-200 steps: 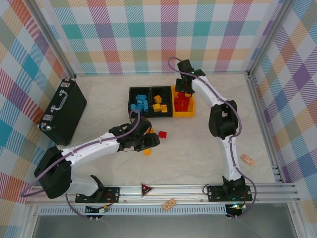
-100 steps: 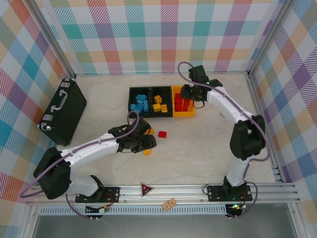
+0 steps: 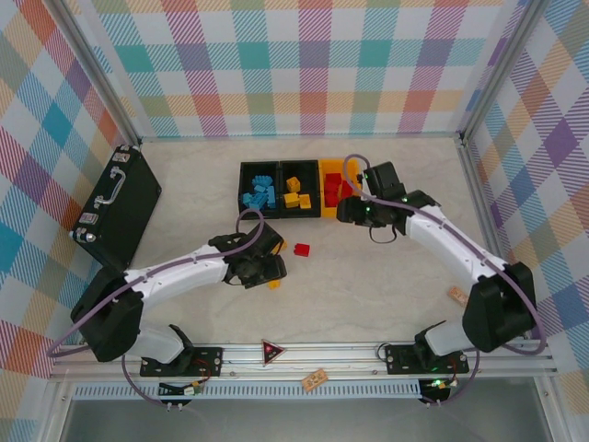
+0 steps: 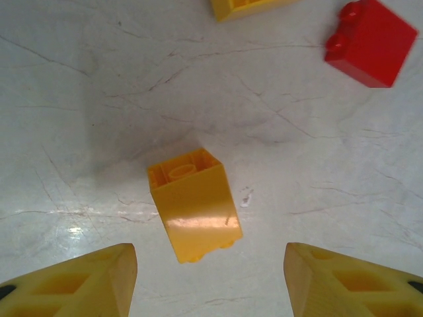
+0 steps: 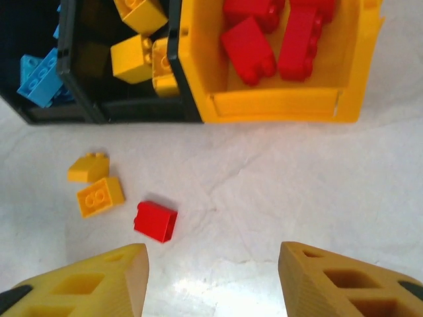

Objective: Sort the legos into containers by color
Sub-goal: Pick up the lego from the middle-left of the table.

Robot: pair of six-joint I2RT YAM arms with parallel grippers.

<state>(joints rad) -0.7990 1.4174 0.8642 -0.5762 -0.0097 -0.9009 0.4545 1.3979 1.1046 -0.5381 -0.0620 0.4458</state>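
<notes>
Three joined containers [image 3: 280, 214] stand at the table's back: a black bin of blue legos [image 3: 259, 194], a black bin of yellow legos [image 3: 295, 192], and a yellow bin [image 5: 284, 105] of red legos [image 5: 249, 46]. Loose on the table lie a red lego [image 3: 302, 249] and two yellow legos [image 4: 193, 211]; one yellow one is on its side, just ahead of my open left gripper [image 4: 210, 257], untouched. My right gripper [image 5: 213, 257] hovers open and empty in front of the yellow bin, with the red lego [image 5: 155, 221] and two yellow legos [image 5: 96, 185] to its left.
A large black case [image 3: 115, 207] with a silver handle lies at the far left. Small tan wooden blocks sit at the right [image 3: 458, 296] and on the front rail [image 3: 316, 378]. Plaid walls enclose the table.
My right arm has pulled back from over the yellow bin to the table in front of it, and its jaws have widened. The left gripper has shifted slightly toward a yellow lego.
</notes>
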